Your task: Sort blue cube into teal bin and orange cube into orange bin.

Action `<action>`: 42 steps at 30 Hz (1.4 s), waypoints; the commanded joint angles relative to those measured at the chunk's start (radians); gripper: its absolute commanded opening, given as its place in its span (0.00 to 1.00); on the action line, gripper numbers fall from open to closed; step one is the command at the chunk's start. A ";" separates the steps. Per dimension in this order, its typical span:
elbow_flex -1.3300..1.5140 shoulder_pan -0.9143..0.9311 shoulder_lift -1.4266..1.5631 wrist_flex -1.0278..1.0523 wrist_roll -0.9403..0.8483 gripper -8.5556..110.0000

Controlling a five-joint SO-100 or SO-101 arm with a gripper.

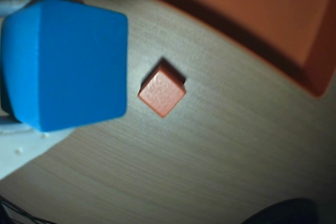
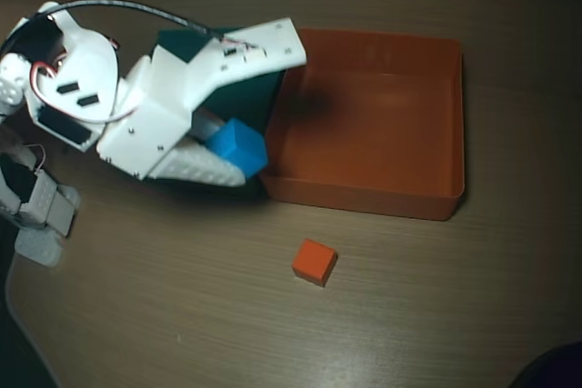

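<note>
My gripper is shut on the blue cube and holds it off the table, by the near right corner of the teal bin, which the white arm mostly hides. In the wrist view the blue cube fills the left side between the white fingers. The orange cube lies loose on the wooden table in front of the orange bin. It also shows in the wrist view, with the orange bin at the upper right. The orange bin is empty.
The arm's white base and motors stand at the left edge of the overhead view. A dark object sits at the bottom right corner. The two bins stand side by side, walls touching or nearly so.
</note>
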 commanded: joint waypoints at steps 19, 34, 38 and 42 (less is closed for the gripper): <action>0.730 -0.485 0.517 -0.012 0.005 0.02; 0.492 -0.541 0.069 -0.014 0.008 0.02; 0.434 -0.543 0.014 -0.014 0.049 0.03; 0.397 -0.549 0.000 -0.014 0.135 0.08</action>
